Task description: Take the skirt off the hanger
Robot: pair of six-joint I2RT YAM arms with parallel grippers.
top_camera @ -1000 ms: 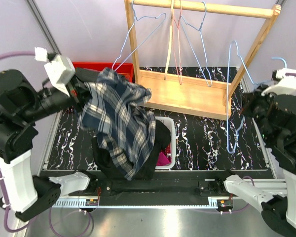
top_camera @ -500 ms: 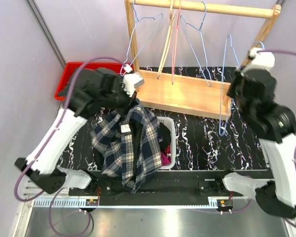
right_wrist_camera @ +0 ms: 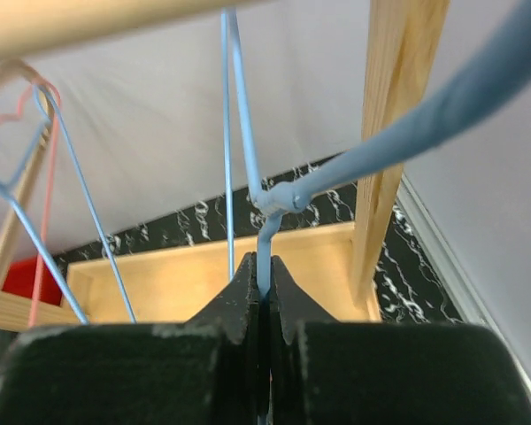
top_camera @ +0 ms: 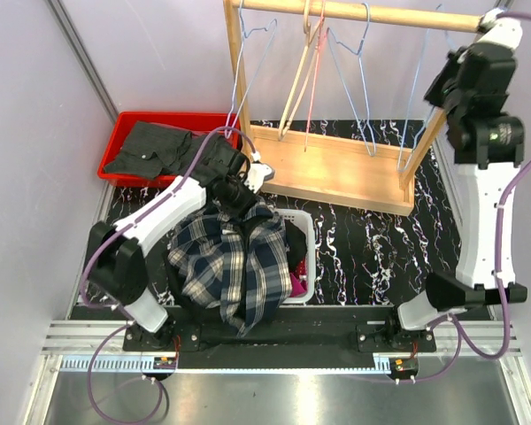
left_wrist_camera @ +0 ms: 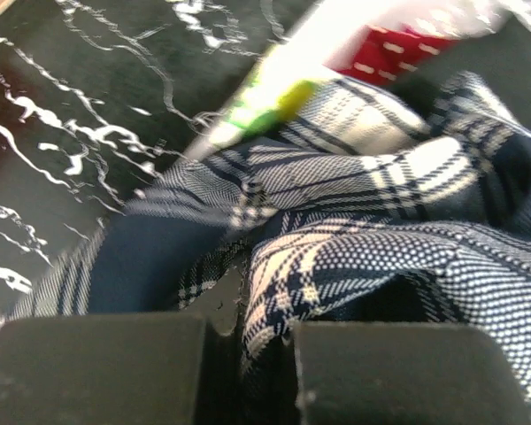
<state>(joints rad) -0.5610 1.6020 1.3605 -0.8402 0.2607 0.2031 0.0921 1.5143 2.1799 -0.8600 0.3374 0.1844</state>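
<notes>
Black marbled table [top_camera: 363, 248] fills the workspace, with a wooden rack [top_camera: 336, 168] at the back and a red bin [top_camera: 173, 116] of dark clothes at the far left. The skirt [top_camera: 226, 266] is a plaid heap draped over the near left side of a white basket [top_camera: 306, 232], spilling onto the table in front. It is on no hanger that I can see.

My left gripper [top_camera: 242, 189] sits at the top of that heap, and the wrist view shows plaid cloth bunched between its fingers [left_wrist_camera: 97, 363] — pinched closed on the fabric. My right gripper [right_wrist_camera: 263, 270] is up by the rail [top_camera: 363, 13], its jaws clamped tight on the neck of a bare blue hanger [right_wrist_camera: 248, 159]. Whether the hook is over the rail, I cannot tell.

I judge the separation done, with the setting-down left. I want the left wrist low enough that the cloth carries its own weight before I open, then a straight lift so no fold snags a finger. On the right, I should see the hook seated on the rail before letting go — otherwise the wire drops.
</notes>
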